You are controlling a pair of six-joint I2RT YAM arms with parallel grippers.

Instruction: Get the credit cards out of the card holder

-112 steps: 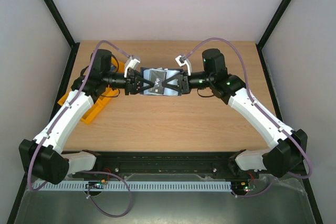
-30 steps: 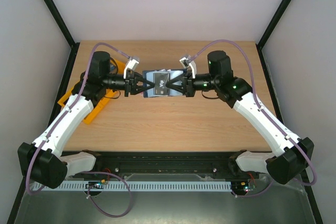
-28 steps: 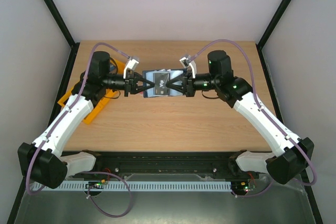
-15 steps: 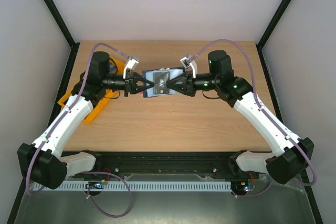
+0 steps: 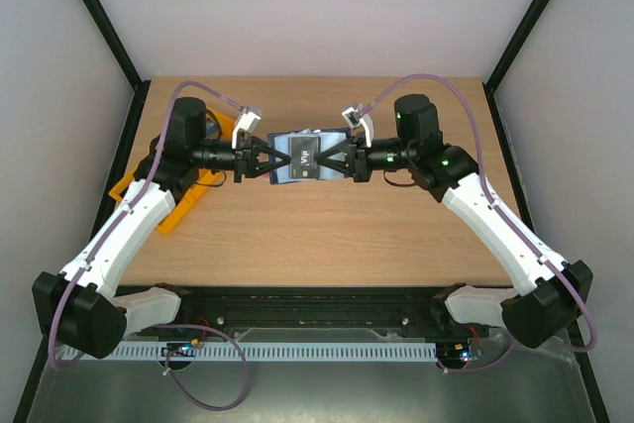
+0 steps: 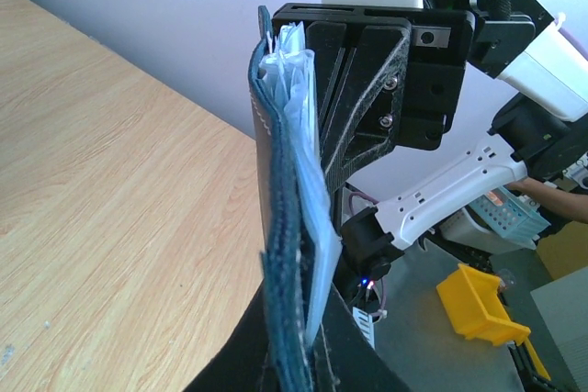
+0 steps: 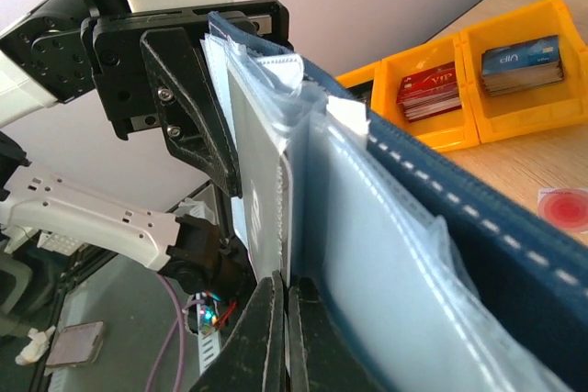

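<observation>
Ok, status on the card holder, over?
Both shut: left tool on the card holder edge, right tool apparently on the VIP card. Holder roughly flat between them, card not yet out. Nothing seen blocking the pull.

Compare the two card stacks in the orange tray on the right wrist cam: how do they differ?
The red card stack lies in the left of the two fully visible compartments of the orange plastic tray. The dark blue card stack lies in the compartment to its right. The red stack's top card is red with pale lettering, while the blue stack's is dark with a lighter end. Both lie flat.
</observation>
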